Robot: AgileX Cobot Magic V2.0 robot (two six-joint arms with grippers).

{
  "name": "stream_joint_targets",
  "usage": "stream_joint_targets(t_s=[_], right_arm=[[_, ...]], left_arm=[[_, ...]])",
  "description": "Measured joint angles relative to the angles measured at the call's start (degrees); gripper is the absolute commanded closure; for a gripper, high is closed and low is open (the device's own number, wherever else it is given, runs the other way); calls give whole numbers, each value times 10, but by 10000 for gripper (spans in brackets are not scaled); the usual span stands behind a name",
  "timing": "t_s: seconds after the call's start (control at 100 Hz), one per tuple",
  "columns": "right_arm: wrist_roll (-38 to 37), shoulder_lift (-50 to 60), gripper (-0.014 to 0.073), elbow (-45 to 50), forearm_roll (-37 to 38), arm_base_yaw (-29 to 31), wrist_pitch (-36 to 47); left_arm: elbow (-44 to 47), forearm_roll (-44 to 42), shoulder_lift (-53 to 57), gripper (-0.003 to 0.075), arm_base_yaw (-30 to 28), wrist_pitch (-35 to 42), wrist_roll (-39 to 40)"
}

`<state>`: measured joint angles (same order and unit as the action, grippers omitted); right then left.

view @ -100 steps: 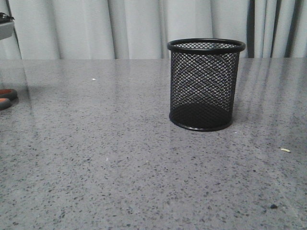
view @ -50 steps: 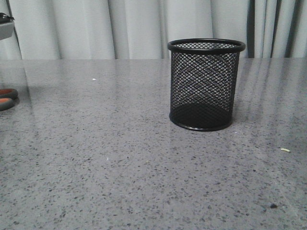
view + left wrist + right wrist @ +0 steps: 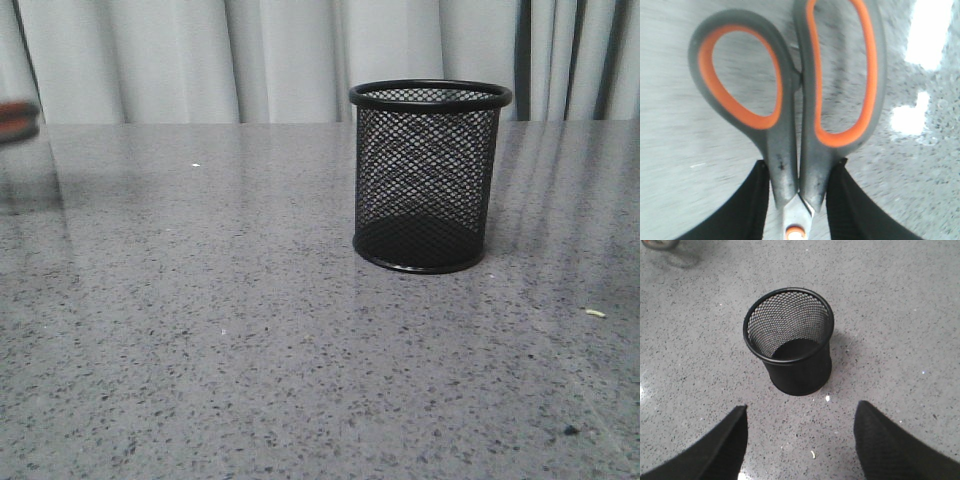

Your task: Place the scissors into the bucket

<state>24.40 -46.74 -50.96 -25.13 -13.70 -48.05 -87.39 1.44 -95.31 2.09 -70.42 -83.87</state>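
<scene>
Scissors lifted off the desk, bucket still waiting empty.

A second ago the orange-lined handles of the scissors [image 3: 790, 100] lay on the desk [image 3: 250, 350] at the far left edge of the front view; now they show only as a blur at the upper left of that frame, so they have risen. In the left wrist view the left claw [image 3: 795, 200] is closed on the scissors just below the handles, near the orange pivot, blades hidden. The bucket [image 3: 430, 175] stands upright right of centre, unmoved and with nothing inside. The right claw [image 3: 800, 440] hovers open off to the side of the bucket, holding nothing. Judged from this, the pick-up is done, and carrying across to the bucket remains.
</scene>
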Motion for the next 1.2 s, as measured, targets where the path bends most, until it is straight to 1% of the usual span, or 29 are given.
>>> stream_joint_targets(t_s=[0.13, 0.27, 0.41, 0.49, 0.6, 0.7, 0.81, 0.98, 1.2], right_arm=[[0, 0, 179, 0, -25, 0, 21], [1, 0, 179, 0, -94, 0, 50], [30, 0, 179, 0, -192, 0, 76], [58, 0, 179, 0, -263, 0, 92], [102, 0, 179, 0, -356, 0, 107], [131, 0, 179, 0, -413, 0, 116], [140, 0, 179, 0, -436, 0, 127], [143, -5, 179, 0, -447, 0, 130], [152, -45, 179, 0, -469, 0, 113]], left_arm=[[-40, 5, 43, 733, 34, -6, 22], [-80, 10, 77, 733, 106, -9, 50], [-119, 17, 93, 733, 200, -14, 76], [-136, 20, 95, 733, 255, -15, 92], [-147, 21, 95, 733, 314, -17, 120], [-149, 21, 95, 733, 362, -17, 141], [-150, 21, 95, 733, 399, -5, 161], [-150, 21, 95, 733, 446, 24, 179], [-150, 21, 95, 733, 476, 47, 188]])
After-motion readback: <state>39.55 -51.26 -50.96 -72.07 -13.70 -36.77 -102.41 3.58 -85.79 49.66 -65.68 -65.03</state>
